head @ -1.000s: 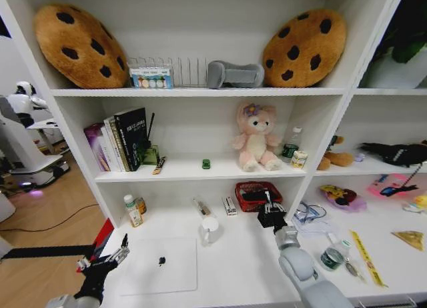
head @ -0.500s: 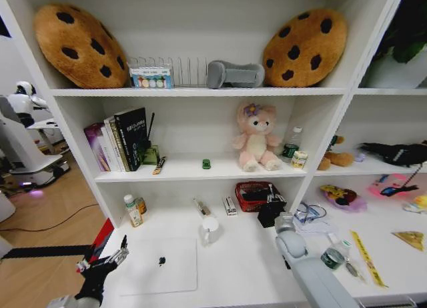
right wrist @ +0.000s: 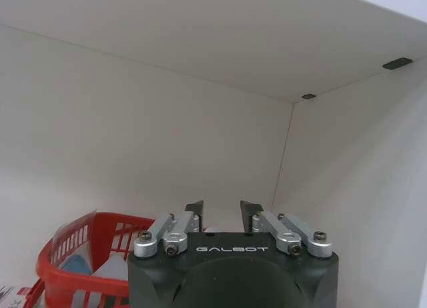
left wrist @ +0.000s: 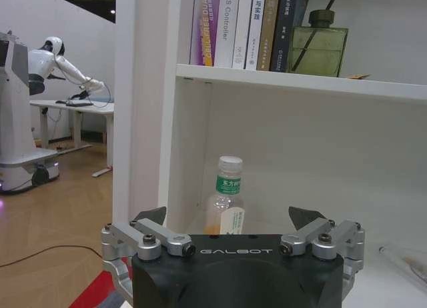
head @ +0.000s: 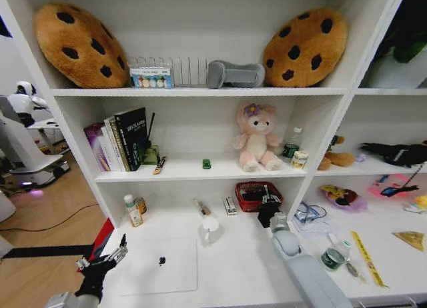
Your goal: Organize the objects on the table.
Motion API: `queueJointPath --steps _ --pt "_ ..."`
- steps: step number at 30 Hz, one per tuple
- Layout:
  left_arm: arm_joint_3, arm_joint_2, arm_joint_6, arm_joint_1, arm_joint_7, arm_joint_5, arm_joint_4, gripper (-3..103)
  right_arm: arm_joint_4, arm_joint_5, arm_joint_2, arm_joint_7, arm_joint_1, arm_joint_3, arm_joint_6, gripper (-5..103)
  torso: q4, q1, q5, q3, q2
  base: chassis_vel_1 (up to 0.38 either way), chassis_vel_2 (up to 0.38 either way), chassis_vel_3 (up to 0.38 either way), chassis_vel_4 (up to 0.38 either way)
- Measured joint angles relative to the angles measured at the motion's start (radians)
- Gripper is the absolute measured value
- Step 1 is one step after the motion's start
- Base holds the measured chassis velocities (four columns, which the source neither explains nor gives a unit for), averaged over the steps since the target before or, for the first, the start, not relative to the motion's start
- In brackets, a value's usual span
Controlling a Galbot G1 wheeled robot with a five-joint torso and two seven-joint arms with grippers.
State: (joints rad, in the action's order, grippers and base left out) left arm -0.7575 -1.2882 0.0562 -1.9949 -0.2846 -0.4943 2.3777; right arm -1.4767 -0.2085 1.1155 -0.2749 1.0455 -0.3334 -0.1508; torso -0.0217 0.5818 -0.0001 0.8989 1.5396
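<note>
My right gripper (head: 269, 200) reaches under the lowest shelf, right beside the red basket (head: 257, 188) at the back of the table (head: 247, 268). In the right wrist view the gripper (right wrist: 222, 207) has its fingers drawn close with a narrow gap, and a small pale thing shows low between them above the basket's rim (right wrist: 67, 235). The silver laptop (head: 160, 265) lies shut at the front left. My left gripper (head: 101, 255) hovers open at the laptop's left edge. A green-labelled can (head: 331, 258) and a yellow ruler (head: 366, 257) lie at the right. A tiny green car (head: 206, 164) sits on the shelf.
A drink bottle (head: 133, 210) stands at the back left, straight ahead of the left gripper (left wrist: 229, 218). A white mug (head: 209, 228) stands mid-table. Books (head: 120, 138) and a plush toy (head: 255, 138) fill the shelf above. The shelf's underside is close over the right gripper.
The right gripper has moved away from me, deeper under the shelf and down beside the red basket. The left arm has stayed where it was.
</note>
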Motion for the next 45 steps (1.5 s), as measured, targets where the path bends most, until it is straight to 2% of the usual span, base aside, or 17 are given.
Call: queueJointPath --steps 1,6,8,9,12,13,14,15,18,22,27,29,31,34,36,42,45 --pt "0.000 0.000 0.000 0.000 0.000 0.000 0.000 100 0.000 0.000 0.000 0.000 0.000 0.000 0.000 33 0.0000 0.000 0.0000 0.000 0.000 0.000 0.000 0.000 0.000" --pt "0.001 -0.006 -0.002 -0.001 0.002 0.003 0.000 100 -0.046 0.002 -0.001 -0.002 0.048 -0.016 0.003 55 0.0000 0.000 0.0002 0.000 0.000 0.000 0.000 0.000 0.000" --pt "0.002 -0.009 -0.003 -0.001 0.003 0.004 0.000 100 -0.064 0.002 -0.003 -0.003 0.059 -0.021 0.004 55 0.0002 0.000 0.0002 0.000 0.000 0.000 0.000 0.000 0.000" --pt "0.005 -0.015 -0.004 -0.001 0.004 0.005 0.001 100 -0.120 -0.002 -0.015 -0.004 0.093 -0.030 0.007 66 0.0005 0.000 0.0002 0.000 0.000 0.000 0.000 0.000 0.000" --pt "0.008 -0.018 -0.005 0.000 0.005 0.010 0.001 100 -0.167 -0.002 -0.025 -0.004 0.126 -0.037 0.009 71 0.0005 0.000 0.0001 0.000 0.000 0.000 0.000 0.000 0.000" --pt "0.013 -0.023 -0.007 0.001 0.006 0.014 0.000 100 -0.244 -0.003 -0.035 -0.001 0.181 -0.047 0.018 77 -0.0004 0.000 0.0001 0.000 0.000 0.000 0.000 0.000 0.000" --pt "0.017 -0.027 -0.009 0.002 0.008 0.017 0.000 100 -0.312 -0.003 -0.037 0.000 0.234 -0.056 0.027 82 -0.0001 0.000 -0.0001 0.000 0.000 0.000 0.000 0.000 0.000" --pt "0.017 -0.027 -0.009 0.002 0.008 0.017 0.000 100 -0.312 -0.003 -0.037 0.000 0.234 -0.056 0.027 82 -0.0001 0.000 -0.0001 0.000 0.000 0.000 0.000 0.000 0.000" --pt "0.019 -0.030 -0.014 0.002 0.014 0.019 0.000 100 -0.438 -0.013 -0.027 0.000 0.348 -0.080 0.051 97 0.0000 0.000 0.0001 0.000 0.000 0.000 0.000 0.000 0.000" --pt "0.018 -0.030 -0.020 -0.001 0.019 0.020 0.001 100 -0.551 -0.023 0.004 0.000 0.471 -0.106 0.078 100 0.0003 0.000 0.0000 0.000 0.000 0.000 0.000 0.000 0.000" --pt "0.017 -0.030 -0.024 0.000 0.022 0.020 0.000 100 -0.583 -0.015 0.035 -0.007 0.581 -0.137 0.094 100 -0.0001 0.000 0.0000 0.000 0.000 0.000 0.000 0.000 0.000" --pt "0.017 -0.030 -0.026 0.001 0.023 0.020 -0.002 100 -0.584 -0.037 0.043 -0.021 0.606 -0.146 0.114 100 0.0000 0.000 0.0000 0.000 0.000 0.000 0.000 0.000 0.000" --pt "0.022 -0.032 -0.030 0.003 0.023 0.023 -0.006 100 -0.581 -0.113 0.054 -0.049 0.628 -0.165 0.180 100 -0.0001 0.000 0.0000 0.000 0.000 0.000 0.000 0.000 0.000" --pt "0.028 -0.034 -0.035 0.001 0.025 0.028 -0.009 100 -0.568 -0.186 0.054 -0.071 0.627 -0.176 0.242 100 0.0000 0.000 0.0001 0.000 0.000 0.000 0.000 0.000 0.000" --pt "0.031 -0.036 -0.039 -0.002 0.026 0.033 -0.011 100 -0.537 -0.266 0.037 -0.089 0.599 -0.183 0.311 100 0.0002 0.000 0.0001 0.000 0.000 0.000 0.000 0.000 0.000" --pt "0.025 -0.033 -0.040 -0.004 0.026 0.033 -0.011 100 -0.490 -0.352 0.014 -0.117 0.547 -0.183 0.391 100 0.0002 0.000 0.0001 0.000 0.000 0.000 0.000 0.000 0.000" --pt "0.023 -0.033 -0.040 -0.004 0.026 0.033 -0.011 100 -0.480 -0.359 0.013 -0.120 0.540 -0.182 0.397 100 0.0002 0.000 0.0001 0.000 0.000 0.000 0.000 0.000 0.000"
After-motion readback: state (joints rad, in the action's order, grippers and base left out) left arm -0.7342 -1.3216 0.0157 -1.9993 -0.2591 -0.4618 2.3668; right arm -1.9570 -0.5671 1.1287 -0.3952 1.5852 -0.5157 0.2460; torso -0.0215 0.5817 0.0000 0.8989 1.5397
